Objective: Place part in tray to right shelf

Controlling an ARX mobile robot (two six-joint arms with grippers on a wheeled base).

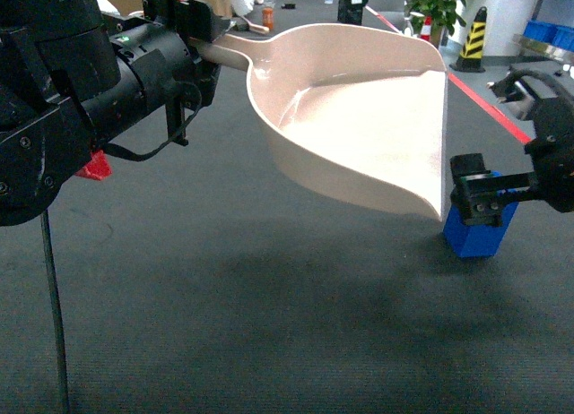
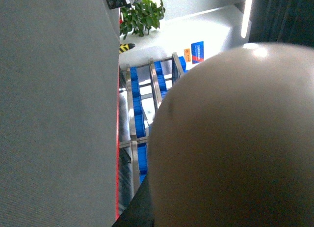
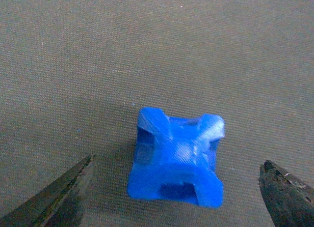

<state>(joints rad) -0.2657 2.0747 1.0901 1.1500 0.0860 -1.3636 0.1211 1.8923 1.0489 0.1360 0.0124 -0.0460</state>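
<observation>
Part (image 3: 176, 158) on dark carpet (image 1: 269, 324), just beside tray (image 1: 359, 127) lip, below right gripper (image 3: 176, 192) with jaws spread wide to either side, not touching. Tray held aloft and tilted by left gripper (image 1: 193, 51), apparently clamped on handle; grip itself hidden. Probable risks: off-centre closure on sloped, notched top tipping or squirting part sideways; tray lip near enough to be struck on lifting. Traffic cone (image 1: 473, 39), plant (image 1: 439, 6) and shelf (image 2: 147, 104) with blue crates (image 2: 140, 121) far behind; none obstructing.
</observation>
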